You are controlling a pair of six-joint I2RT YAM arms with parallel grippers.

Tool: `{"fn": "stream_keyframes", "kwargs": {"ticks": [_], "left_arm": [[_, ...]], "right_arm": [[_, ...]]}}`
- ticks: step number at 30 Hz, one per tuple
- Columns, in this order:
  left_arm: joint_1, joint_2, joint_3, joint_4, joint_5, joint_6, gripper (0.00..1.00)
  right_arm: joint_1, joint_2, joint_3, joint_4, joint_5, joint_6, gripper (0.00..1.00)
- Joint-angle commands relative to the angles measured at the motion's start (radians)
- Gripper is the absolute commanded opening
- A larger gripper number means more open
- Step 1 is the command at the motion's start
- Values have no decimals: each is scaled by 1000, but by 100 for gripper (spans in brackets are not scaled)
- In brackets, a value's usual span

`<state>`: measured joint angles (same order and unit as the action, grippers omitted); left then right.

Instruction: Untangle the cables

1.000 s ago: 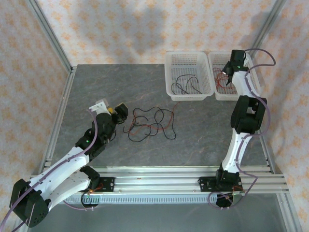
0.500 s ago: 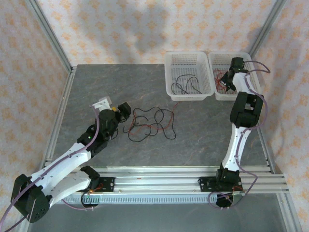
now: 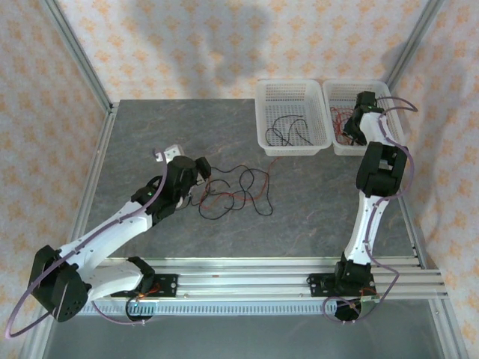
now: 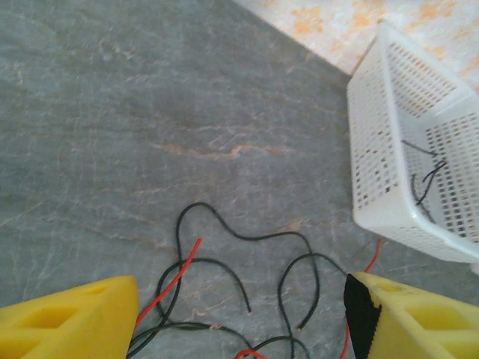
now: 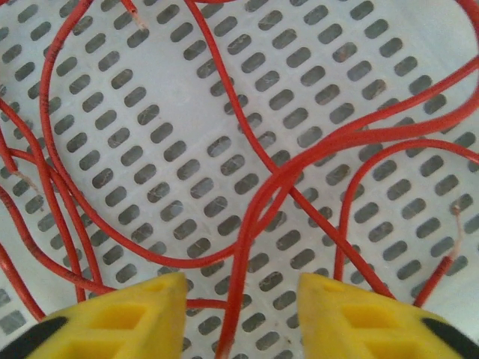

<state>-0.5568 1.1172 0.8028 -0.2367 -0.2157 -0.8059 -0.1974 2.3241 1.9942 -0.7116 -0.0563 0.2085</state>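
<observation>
Table (image 3: 150,134): grey slab with patterned screens (image 3: 187,52) on three sides. The far-left stretch is bare, so there is plenty of room there to draw a strand out
Right basket (image 3: 337,93): tucked into the far right corner, close to the right-hand screen. It is a tight spot, and the only easy way out is back toward the middle
Left basket (image 3: 261,120): right beside the other, with a few black wires (image 3: 288,129) lying loose inside
Tangle (image 3: 232,191): mid-table, black and red loops crossed over one another, well away from the table's edges. One red tail reaches toward the left basket's near wall, so I reckon a pull that way could catch on it
Right gripper (image 5: 241,288): a second ago it hung shut above its basket. Now it has dropped low over the basket floor and its fingers stand apart, with a red strand running loose through the gap and nothing clamped that I can see
Left gripper (image 4: 239,314): it has slid in from the left and now hangs over the far-left side of the tangle, fingers wide apart and holding nothing
Red wires (image 5: 278,182): sprawled across the perforated floor of the right basket. I take it one more has just been dropped off, leaving that arm free to return while the left one picks its strand
</observation>
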Motion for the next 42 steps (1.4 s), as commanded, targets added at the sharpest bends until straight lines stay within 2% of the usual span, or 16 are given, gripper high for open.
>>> {"fn": "stream_keyframes", "kwargs": {"ticks": [1,10,16,19,26,34,42], "left_arm": [[-6,16,38,-114,-4,-33,74],[-6,65,60,-198,-17,-48,74],[-6,114,65,-261,-22,-60,74],[-4,138,59,-293,-33,-73,74],[-3,192,17,-292,-13,-84,75],[-5,227,-52,-238,27,-96,74],[-14,268,-85,-156,33,-97,66]], "right_arm": [[1,-98,41,-58,52,-33,49],[0,-202,44,-101,6,-57,75],[0,-332,-38,-81,-12,-67,91],[0,-421,-105,-53,-33,-69,95],[14,-677,-358,56,-84,-55,100],[103,-922,-620,134,-67,-32,99],[180,-1064,-785,172,-66,15,97]]}}
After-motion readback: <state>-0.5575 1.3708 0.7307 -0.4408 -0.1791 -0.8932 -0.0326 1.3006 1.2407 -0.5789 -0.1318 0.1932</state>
